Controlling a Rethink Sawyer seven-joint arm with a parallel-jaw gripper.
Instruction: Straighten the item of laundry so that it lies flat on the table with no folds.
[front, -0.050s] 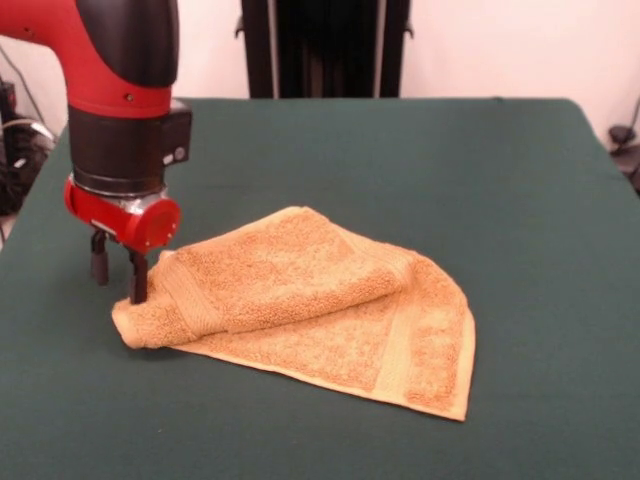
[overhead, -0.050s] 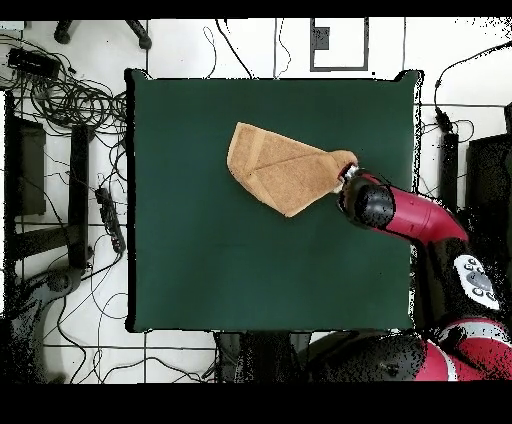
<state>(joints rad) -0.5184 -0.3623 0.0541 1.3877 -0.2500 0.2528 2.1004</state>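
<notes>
Claw (front, -0.050s: 118, 272) sits at the washcloth's (front, -0.050s: 310, 305) 9 o'clock corner in the front view, fingers (front, -0.050s: 138, 278) pointing straight down to the counter (front, -0.050s: 420, 170). Two dark fingers show with a gap between them, so the claw reads as released. One finger stands right against the rolled corner of the cloth; whether it touches or pinches any fabric cannot be told. The other finger stands clear of the cloth, further toward 9 o'clock.

Washcloth is orange-tan terry, not flat. Top layer is folded over the bottom one, fold line running from the 9 o'clock corner up toward 2 o'clock. Bottom layer sticks out along the 5 to 6 o'clock edge, with a flat woven band visible near the 4 o'clock corner. The corner by the claw is bunched into a thick roll.

Overhead: washcloth (overhead, -0.050s: 280, 172) lies in the upper middle of the green counter (overhead, -0.050s: 200, 260), shaped like a folded wedge. Claw itself is hidden under the red and black arm (overhead, -0.050s: 400, 212), which comes in from 4 o'clock and ends at the cloth's 3 o'clock tip.

Cables (overhead, -0.050s: 70, 100) litter the floor at 9 to 10 o'clock of the counter.
</notes>
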